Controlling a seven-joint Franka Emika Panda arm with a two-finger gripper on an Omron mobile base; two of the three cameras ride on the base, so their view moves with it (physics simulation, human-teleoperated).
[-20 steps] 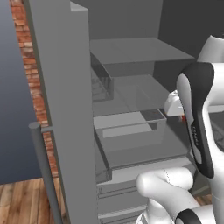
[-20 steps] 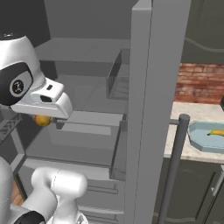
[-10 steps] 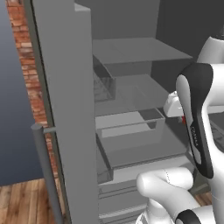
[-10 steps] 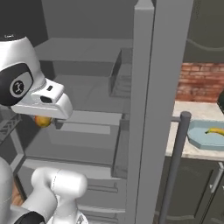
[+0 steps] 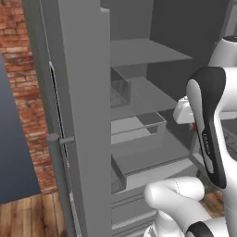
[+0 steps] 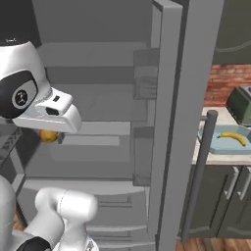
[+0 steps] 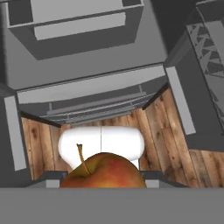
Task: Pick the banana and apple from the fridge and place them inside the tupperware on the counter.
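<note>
Grey shelves and drawers of the tall open fridge (image 6: 98, 103) filled the background. At the left, the gripper (image 6: 49, 136) was closed on the small round red-orange apple (image 6: 47, 136), held just clear of the shelves. Carrying it well meant drawing straight back, then swinging wide past the upright door edge. At the far right, the shallow light-blue tupperware (image 6: 214, 147) sat on the beige speckled tabletop (image 6: 211, 158), the curved yellow banana (image 6: 232, 137) already inside.

Flat, even, shadowless rendered light.
</note>
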